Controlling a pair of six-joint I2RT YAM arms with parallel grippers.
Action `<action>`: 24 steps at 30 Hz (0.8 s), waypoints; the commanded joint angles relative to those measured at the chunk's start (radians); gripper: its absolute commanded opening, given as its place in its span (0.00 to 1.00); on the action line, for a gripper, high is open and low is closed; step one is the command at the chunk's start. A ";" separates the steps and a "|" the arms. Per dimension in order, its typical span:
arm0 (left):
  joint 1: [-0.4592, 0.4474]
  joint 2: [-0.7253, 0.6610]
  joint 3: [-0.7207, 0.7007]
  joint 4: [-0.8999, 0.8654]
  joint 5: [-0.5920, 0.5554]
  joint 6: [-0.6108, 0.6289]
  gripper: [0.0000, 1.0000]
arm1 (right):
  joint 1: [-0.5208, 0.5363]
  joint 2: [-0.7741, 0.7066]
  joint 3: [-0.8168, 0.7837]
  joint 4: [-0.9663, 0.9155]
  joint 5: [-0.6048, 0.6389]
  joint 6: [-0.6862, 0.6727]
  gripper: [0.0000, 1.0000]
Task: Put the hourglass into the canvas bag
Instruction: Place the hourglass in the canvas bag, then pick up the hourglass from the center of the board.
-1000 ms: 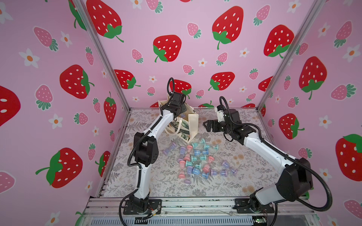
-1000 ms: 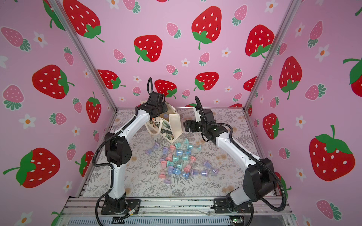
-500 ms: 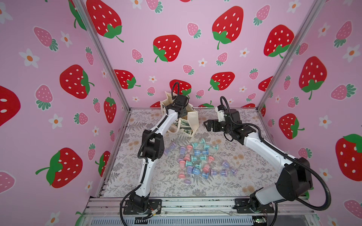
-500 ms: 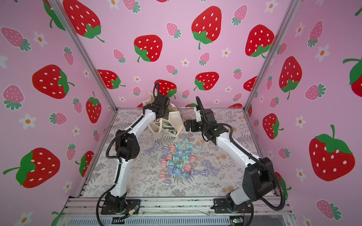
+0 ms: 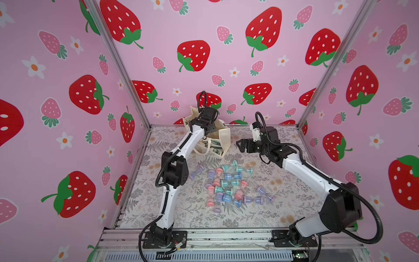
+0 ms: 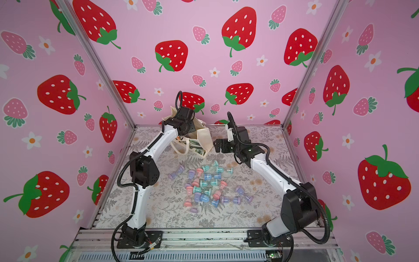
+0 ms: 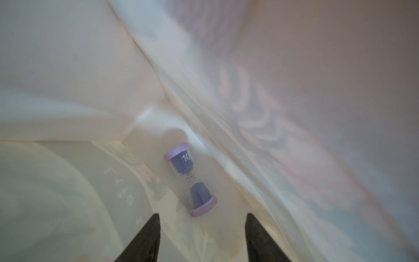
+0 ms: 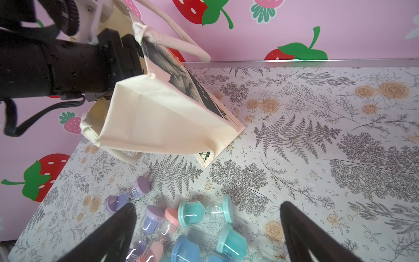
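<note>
Inside the bag (image 8: 163, 122), left gripper (image 7: 202, 216) stands part open, empty — hourglass (image 7: 190, 179) lying loose just beyond. Right gripper (image 8: 206, 204), right of the bag — wide open, empty.

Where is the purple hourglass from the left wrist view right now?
In the left wrist view, the purple hourglass lies on its side inside the canvas bag, on its floor, just ahead of the open left gripper.

Matt cloth, shiny plastic
The canvas bag (image 8: 163, 122) is matt woven cloth; the hourglass (image 7: 190, 179) has smooth lilac plastic caps and clear glossy bulbs.
</note>
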 commanded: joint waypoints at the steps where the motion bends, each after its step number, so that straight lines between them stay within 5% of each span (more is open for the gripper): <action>1: -0.005 -0.062 0.019 -0.030 -0.026 0.006 0.65 | -0.005 -0.051 -0.003 -0.013 0.000 0.007 0.99; 13: -0.016 -0.325 -0.145 0.024 0.081 0.058 0.80 | -0.004 -0.118 -0.024 -0.108 -0.043 -0.018 0.99; 24: -0.025 -0.779 -0.735 0.253 0.100 0.125 0.85 | 0.053 -0.181 -0.158 -0.103 -0.077 -0.020 0.99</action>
